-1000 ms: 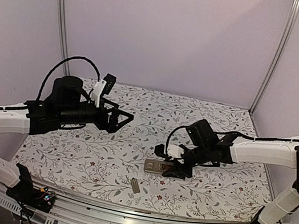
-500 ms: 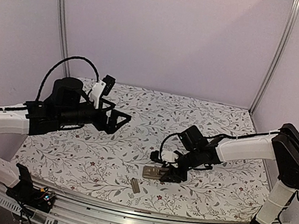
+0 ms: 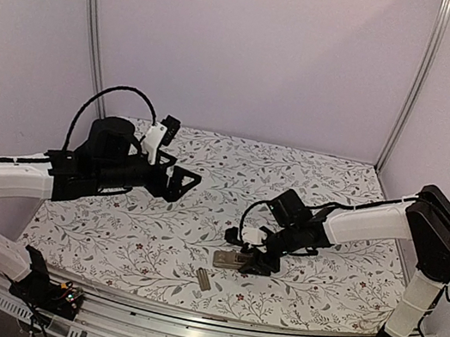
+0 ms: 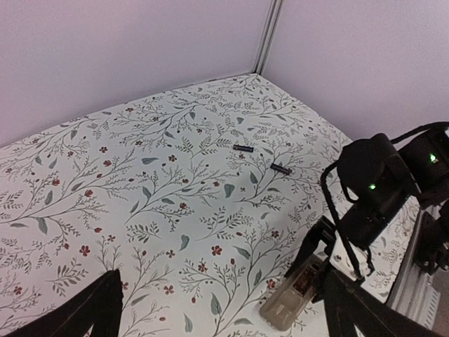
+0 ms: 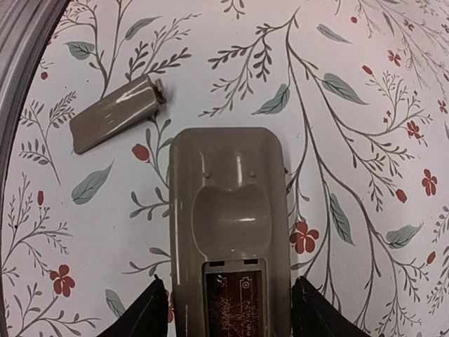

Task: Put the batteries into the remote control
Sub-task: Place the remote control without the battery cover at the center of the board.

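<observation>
Down at the floral worktop (image 3: 152, 234) with the right pincer (image 3: 253, 263), closed onto the remote control (image 3: 230, 260). Clamps it across its width, one dark finger (image 5: 144, 312) against each long edge, at the end nearest the wrist. Lies flat between those fingers, tan-grey back turned up, most of its length reaching out ahead of the fingertips. Shows a shallow scooped hollow just ahead of them and, right between them, the open battery recess, reddish-brown inside with faint printed marks.

Farther ahead of the right pincer and off to its left in the wrist view: a small tan-grey cover piece (image 5: 116, 114), flat on the worktop, slanted, clear of the remote control and not touching it. Seen from above, lies just on that pincer's near side.

Hovers above the worktop with the left pincer (image 3: 188, 181), well apart from the right one, fingers spread wide, gripping nothing.

Well ahead of that wide pincer, far out across the worktop: the batteries (image 4: 243, 148), two slim dark cylinders lying near each other but apart, the second of them (image 4: 281, 169) the closer to the right arm (image 4: 372, 196). Both well away from the remote control and from the right pincer. Remote control itself ahead and to the right of the left pincer, low in its wrist view.
</observation>
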Controlling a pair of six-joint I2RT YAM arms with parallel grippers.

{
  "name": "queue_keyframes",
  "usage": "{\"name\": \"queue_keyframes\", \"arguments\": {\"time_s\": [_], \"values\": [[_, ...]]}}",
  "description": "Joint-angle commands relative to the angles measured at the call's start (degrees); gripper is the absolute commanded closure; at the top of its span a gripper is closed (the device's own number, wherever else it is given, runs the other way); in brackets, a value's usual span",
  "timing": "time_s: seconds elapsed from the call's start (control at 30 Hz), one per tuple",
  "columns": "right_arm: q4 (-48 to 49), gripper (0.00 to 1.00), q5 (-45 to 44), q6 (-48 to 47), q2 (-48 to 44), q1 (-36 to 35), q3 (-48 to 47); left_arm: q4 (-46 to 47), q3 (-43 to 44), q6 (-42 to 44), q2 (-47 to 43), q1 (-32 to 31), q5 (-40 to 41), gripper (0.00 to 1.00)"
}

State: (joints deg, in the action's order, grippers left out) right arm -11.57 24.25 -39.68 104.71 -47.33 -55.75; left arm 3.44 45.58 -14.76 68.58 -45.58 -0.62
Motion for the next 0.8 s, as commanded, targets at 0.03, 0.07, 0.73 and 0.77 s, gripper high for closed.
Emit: {"name": "queue_keyframes", "arguments": {"time_s": [0.03, 0.07, 0.73, 0.77], "values": [[0.45, 0.39, 1.36, -0.85, 0.72, 0.31, -0.3, -0.45, 2.02, 1.99, 1.74, 0.39, 0.45, 0.0], [0.16, 0.37, 1.59, -0.63, 1.0, 0.31, -0.59, -0.5, 2.12, 2.16, 1.81, 0.43, 0.45, 0.0], [9.45, 0.32, -14.84, 48.43, -26.34, 5.53, -2.26, -15.39, 1.76, 12.54, -6.48, 0.35, -11.58, 0.03], [8.62, 0.32, -15.99, 52.94, -27.59, 6.52, -1.22, -16.33, 1.52, 12.85, -6.32, -0.06, -11.48, 0.04]]}}
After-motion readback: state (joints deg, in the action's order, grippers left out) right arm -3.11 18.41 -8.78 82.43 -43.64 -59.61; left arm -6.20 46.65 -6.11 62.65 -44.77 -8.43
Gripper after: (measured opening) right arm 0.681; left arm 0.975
